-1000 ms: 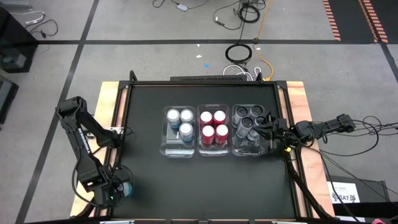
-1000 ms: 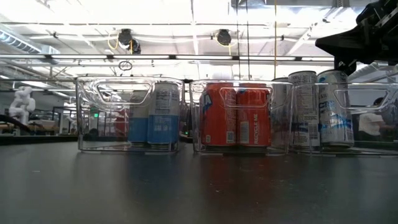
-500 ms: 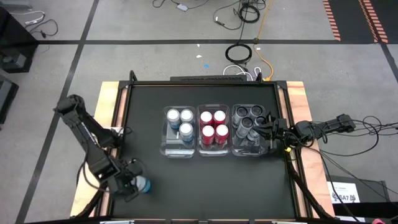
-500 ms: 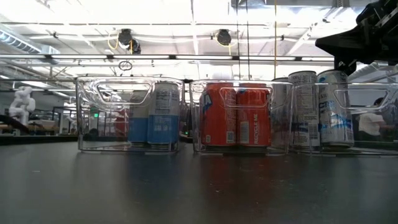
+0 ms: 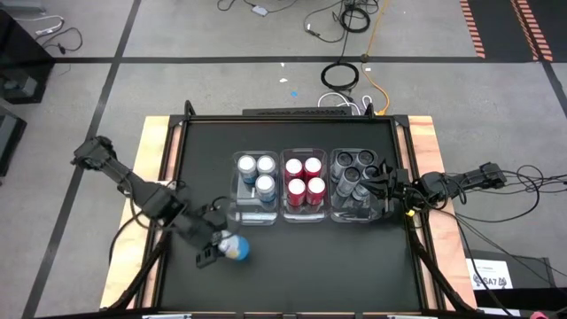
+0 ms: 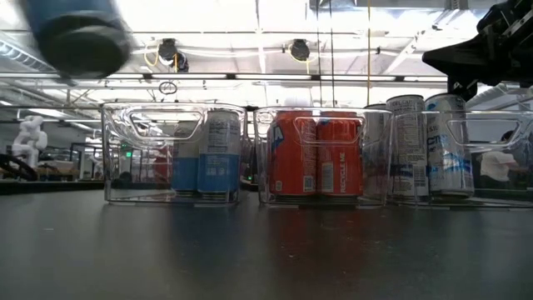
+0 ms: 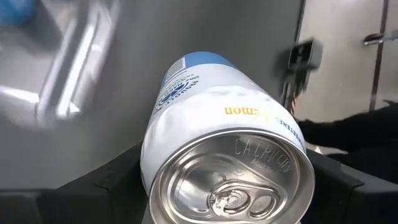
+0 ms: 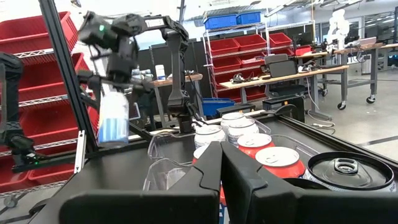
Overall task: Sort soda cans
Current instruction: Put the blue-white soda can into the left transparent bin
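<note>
Light blue cylindrical soda can (image 5: 235, 249) is clamped in your left fingers (image 5: 213, 245) above the black desk (image 5: 292, 266), ready for the clear left bin (image 5: 237, 215); right fingers (image 8: 221, 180) rest together beside the right bin.

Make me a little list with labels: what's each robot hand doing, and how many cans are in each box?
left hand: holds a light blue can above the table, near the left bin
right hand: shut, at the right bin
left bin: three light blue cans
middle bin: four red cans
right bin: four silver cans
</note>
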{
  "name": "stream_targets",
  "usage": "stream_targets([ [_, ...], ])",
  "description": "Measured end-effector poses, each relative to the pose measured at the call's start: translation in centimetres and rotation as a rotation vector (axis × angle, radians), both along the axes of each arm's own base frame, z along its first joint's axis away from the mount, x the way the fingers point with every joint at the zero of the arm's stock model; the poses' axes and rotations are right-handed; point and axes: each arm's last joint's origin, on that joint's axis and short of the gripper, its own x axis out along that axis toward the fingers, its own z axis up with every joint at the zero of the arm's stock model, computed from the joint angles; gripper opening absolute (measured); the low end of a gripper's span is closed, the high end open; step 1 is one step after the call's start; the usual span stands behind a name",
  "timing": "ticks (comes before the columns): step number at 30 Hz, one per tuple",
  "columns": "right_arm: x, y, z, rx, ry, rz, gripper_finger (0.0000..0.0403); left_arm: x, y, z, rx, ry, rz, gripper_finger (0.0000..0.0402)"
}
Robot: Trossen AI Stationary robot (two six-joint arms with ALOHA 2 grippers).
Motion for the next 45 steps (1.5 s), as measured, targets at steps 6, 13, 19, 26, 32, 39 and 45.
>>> stream_targets([
  [6, 0.0, 0.0, 0.0, 0.000, 0.000, 0.000, 0.0000, 1.9, 3.5, 2.2, 0.091, -0.080, -0.009, 0.0310],
  [13, 0.0, 0.0, 0.0, 0.000, 0.000, 0.000, 0.0000, 2.2, 8.6, 1.8, 0.167, 0.047, 0.034, 0.0310],
  [19, 0.0, 0.0, 0.0, 0.000, 0.000, 0.000, 0.0000, 2.9, 11.1, 1.3, 0.219, 0.082, 0.022, 0.0310],
  [26, 0.0, 0.0, 0.0, 0.000, 0.000, 0.000, 0.0000, 4.9, 12.3, -1.3, 0.244, 0.213, -0.057, 0.0310],
  [32, 0.0, 0.0, 0.0, 0.000, 0.000, 0.000, 0.0000, 6.3, 13.4, -3.3, 0.276, 0.295, -0.113, 0.0310],
  [39, 0.0, 0.0, 0.0, 0.000, 0.000, 0.000, 0.0000, 7.4, 14.8, -5.3, 0.311, 0.371, -0.142, 0.0310],
  [45, 0.0, 0.0, 0.0, 0.000, 0.000, 0.000, 0.0000, 8.0, 15.5, -6.4, 0.324, 0.417, -0.140, 0.0310],
])
